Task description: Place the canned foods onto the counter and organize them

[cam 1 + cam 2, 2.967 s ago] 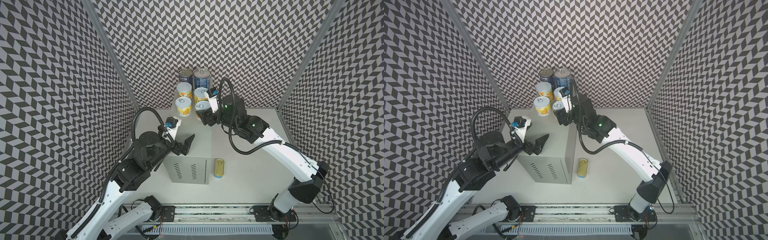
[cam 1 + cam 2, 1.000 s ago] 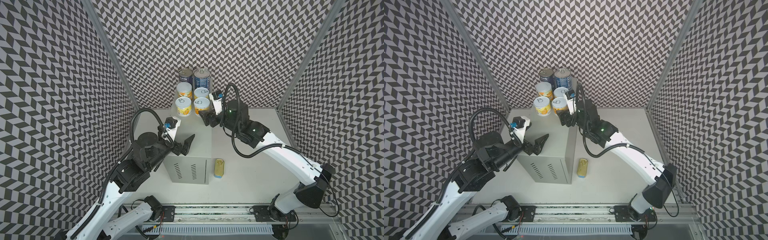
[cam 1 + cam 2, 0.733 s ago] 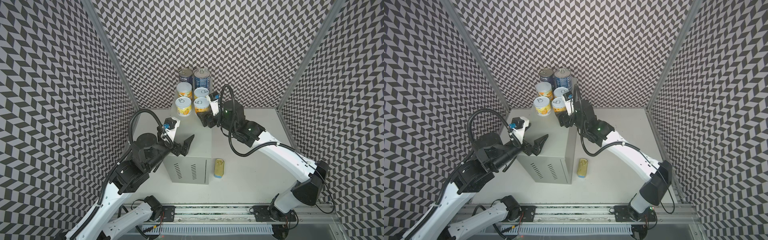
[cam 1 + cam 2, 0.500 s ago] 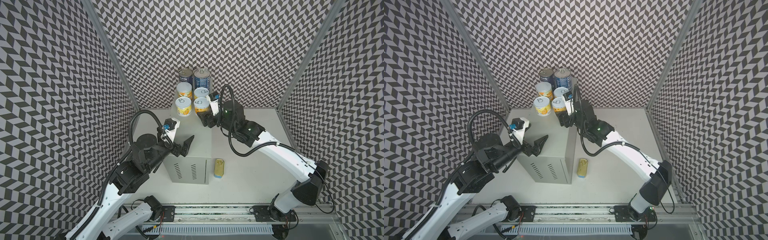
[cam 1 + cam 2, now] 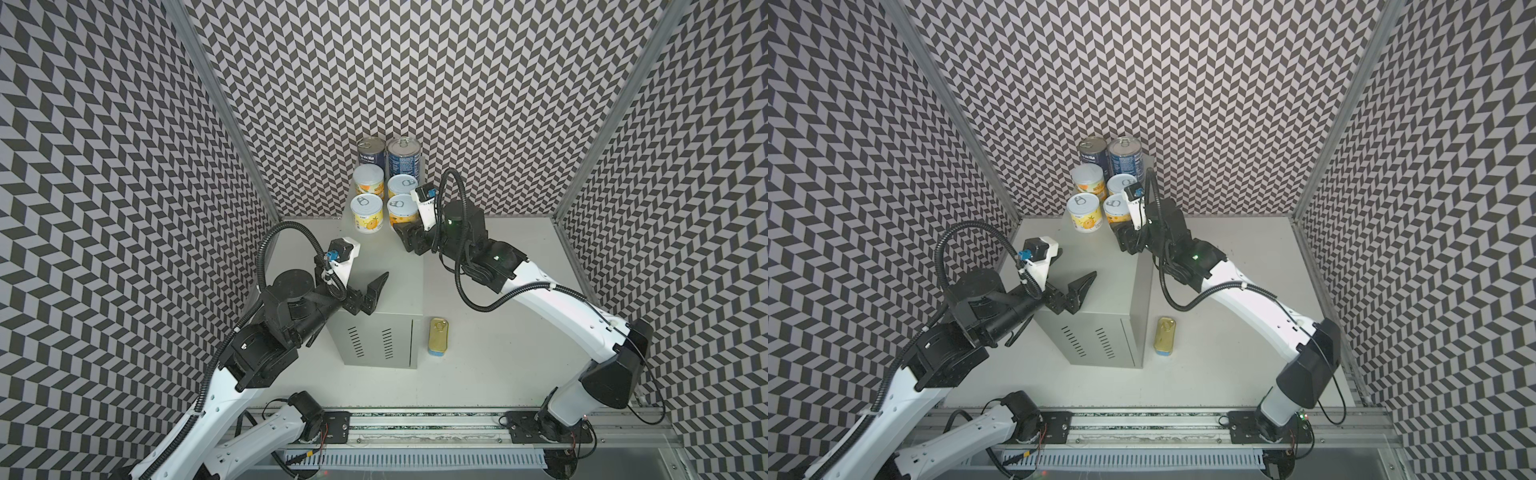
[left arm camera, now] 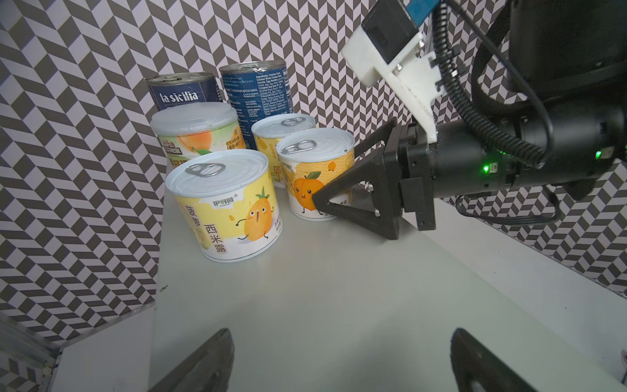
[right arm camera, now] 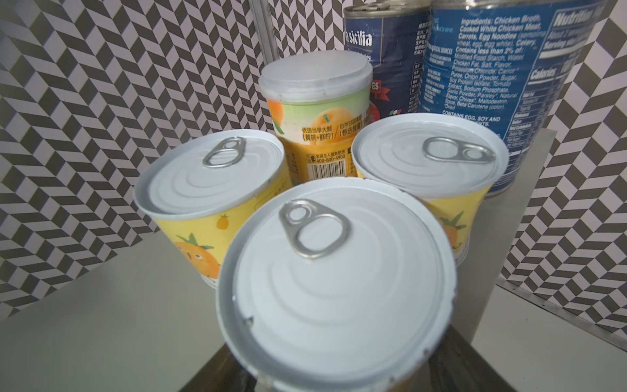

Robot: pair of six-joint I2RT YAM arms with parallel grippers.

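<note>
The counter point(image 5: 386, 299) point(image 5: 1104, 303) carries two tall blue cans point(image 5: 370, 153) point(image 5: 404, 153) at its far end and two pairs of short yellow fruit cans in front of them. My right gripper point(image 5: 401, 232) point(image 7: 334, 366) straddles the nearest right fruit can point(image 5: 401, 208) point(image 6: 312, 159) point(image 7: 336, 288), one finger close on each side; the lid hides whether they press it. Beside it stands the pineapple can point(image 5: 365, 208) point(image 6: 220, 180). My left gripper point(image 5: 368, 270) point(image 6: 341, 334) hovers wide open and empty over the counter's near half. The gold-topped SPAM tin point(image 5: 439, 334) point(image 5: 1166, 334) lies on the tabletop right of the counter.
Patterned walls close in the back and both sides. The white tabletop point(image 5: 490, 332) stretches to the right of the counter, under my right arm. A metal rail point(image 5: 415, 419) runs along the front edge.
My right gripper, already around the nearest right fruit can a second ago, has moved only a little and its fingers have narrowed. The left arm has hardly moved.
</note>
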